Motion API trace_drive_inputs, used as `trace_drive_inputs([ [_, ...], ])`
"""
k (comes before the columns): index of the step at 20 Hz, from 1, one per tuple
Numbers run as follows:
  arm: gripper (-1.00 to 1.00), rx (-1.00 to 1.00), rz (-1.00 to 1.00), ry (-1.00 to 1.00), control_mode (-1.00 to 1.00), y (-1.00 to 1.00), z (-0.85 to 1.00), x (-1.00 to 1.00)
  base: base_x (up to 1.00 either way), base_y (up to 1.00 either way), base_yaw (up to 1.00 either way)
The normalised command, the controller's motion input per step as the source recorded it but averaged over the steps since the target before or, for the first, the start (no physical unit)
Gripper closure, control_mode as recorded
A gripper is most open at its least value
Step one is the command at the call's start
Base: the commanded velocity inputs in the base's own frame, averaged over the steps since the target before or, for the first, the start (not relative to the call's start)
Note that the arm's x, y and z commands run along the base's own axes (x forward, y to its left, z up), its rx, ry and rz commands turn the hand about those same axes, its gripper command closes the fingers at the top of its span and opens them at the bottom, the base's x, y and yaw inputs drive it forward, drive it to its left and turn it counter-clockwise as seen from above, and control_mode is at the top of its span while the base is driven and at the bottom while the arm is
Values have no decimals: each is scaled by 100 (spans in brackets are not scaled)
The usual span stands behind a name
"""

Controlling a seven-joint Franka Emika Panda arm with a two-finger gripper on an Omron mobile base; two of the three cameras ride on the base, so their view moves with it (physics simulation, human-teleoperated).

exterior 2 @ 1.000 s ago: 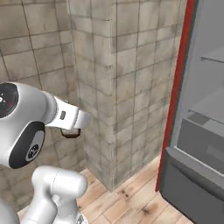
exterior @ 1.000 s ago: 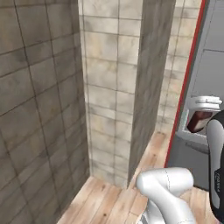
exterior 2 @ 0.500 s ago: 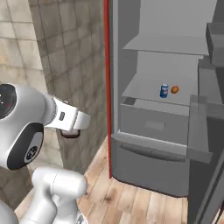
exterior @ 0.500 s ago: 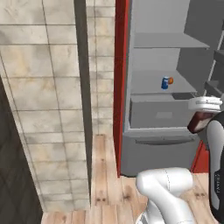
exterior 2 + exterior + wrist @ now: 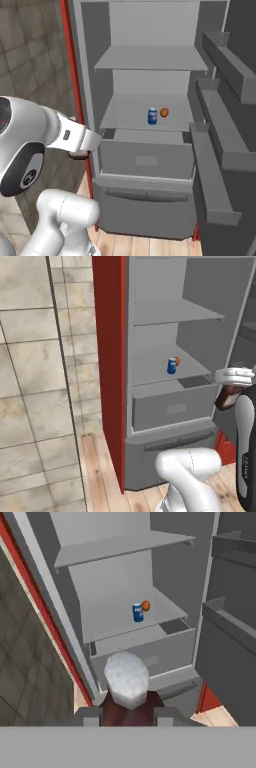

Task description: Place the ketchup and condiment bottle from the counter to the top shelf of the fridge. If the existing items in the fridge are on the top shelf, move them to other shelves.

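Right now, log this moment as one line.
gripper: shut on ketchup | fridge: open | top shelf: bare | blue can: lower shelf

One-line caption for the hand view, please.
Gripper carrying the ketchup toward the open fridge; blue can and orange object sit on a lower shelf.

I note a tiled wall (image 5: 45,381) left of the opening — beige-grey square tiles with dark grout, also seen darker in the right base view (image 5: 30,60). Below it runs a light wooden plank floor (image 5: 97,476) — visible again as a strip at the bottom (image 5: 145,245).
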Motion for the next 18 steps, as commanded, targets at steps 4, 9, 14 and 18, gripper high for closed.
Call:
trace_drive_inputs([
  [4,100,0,0,0,100,0,0,0,57,-2,-3],
  [9,100,0,0,0,100,0,0,0,49,-12,0],
  [14,100,0,0,0,100,0,0,0,59,-1,0],
  [18,100,0,0,0,100,0,0,0,48,-12,-4],
])
